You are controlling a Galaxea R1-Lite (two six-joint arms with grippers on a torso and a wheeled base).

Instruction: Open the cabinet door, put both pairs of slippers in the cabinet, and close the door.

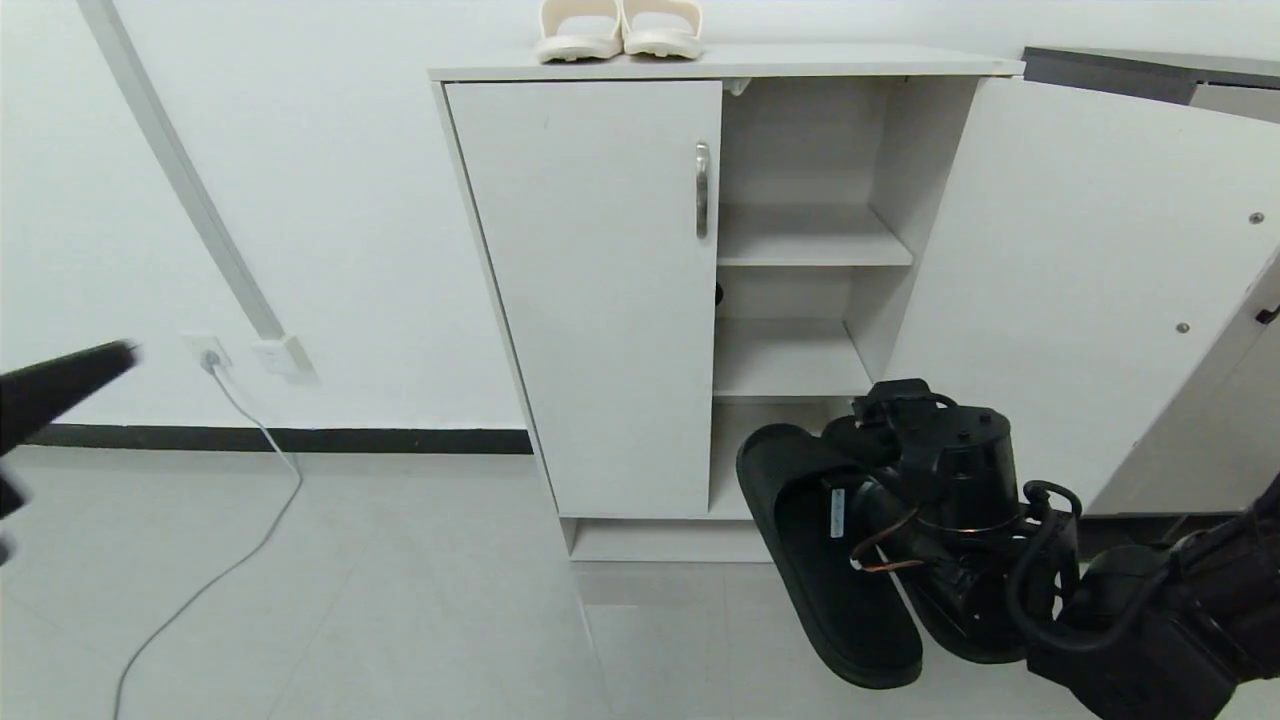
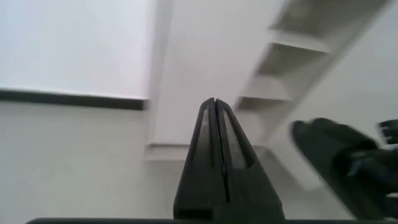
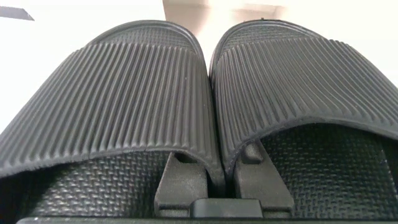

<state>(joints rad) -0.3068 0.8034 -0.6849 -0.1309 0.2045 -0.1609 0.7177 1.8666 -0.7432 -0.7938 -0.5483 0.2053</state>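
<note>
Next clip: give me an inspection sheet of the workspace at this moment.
Surface: pale tiled floor, bare in front of the cabinet.
Job's things: cabinet with left door shut and right door swung open; black slippers held low before the open side; white slippers on the cabinet top.
Clutter: nothing seen.
Grippers: left gripper shut and empty, off to the left; right gripper shut on the black slippers.
Cables: grey cable from the wall socket trailing across the floor.
Surroundings: white wall, black skirting.

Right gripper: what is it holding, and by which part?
The black slippers, both together. Its fingers pinch their touching inner sides, just by the straps.
</note>
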